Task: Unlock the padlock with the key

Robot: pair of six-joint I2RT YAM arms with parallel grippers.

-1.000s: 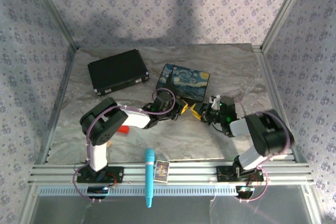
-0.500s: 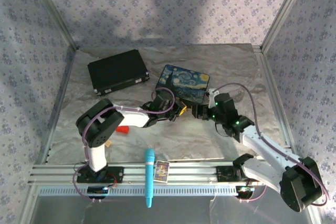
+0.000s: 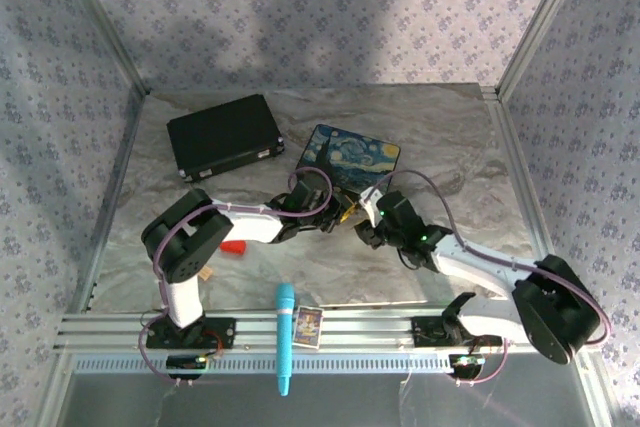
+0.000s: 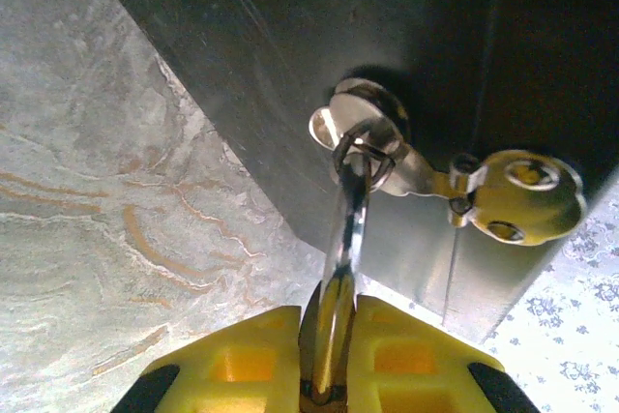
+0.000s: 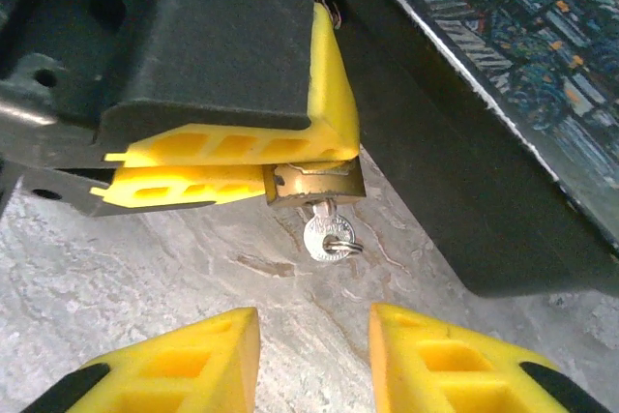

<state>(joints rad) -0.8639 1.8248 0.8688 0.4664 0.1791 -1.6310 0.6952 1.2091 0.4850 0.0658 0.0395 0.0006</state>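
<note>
Left gripper (image 4: pixel 329 324) is clamped on the brass padlock (image 5: pixel 314 184), shackled to the hasp (image 4: pixel 416 169) of the painted box (image 3: pixel 352 155) (key (image 5: pixel 329 236) in its keyhole). My right gripper (image 5: pixel 314 331) stands part open, empty, just short of the key.

This is a robotics lab test cell, not a home or a shop. Bare aluminium frame posts (image 3: pixel 100 19) rise toward the upper corners of the top view and box the space in. The walls (image 3: pixel 320 7) between them are flat panels in a small repeating floral print. The tabletop (image 3: pixel 450 137) has a marble-pattern surface. Along the bottom edge, a slotted aluminium rail (image 3: pixel 370 325) carries the bolted bases of a left arm (image 3: pixel 185 247) and a right arm (image 3: pixel 500 272), both with loose purple cabling. Unrelated props lie about: a black case (image 3: pixel 224 135), a teal pen-like stick (image 3: pixel 285 337) and a small card (image 3: pixel 307 327).
</note>
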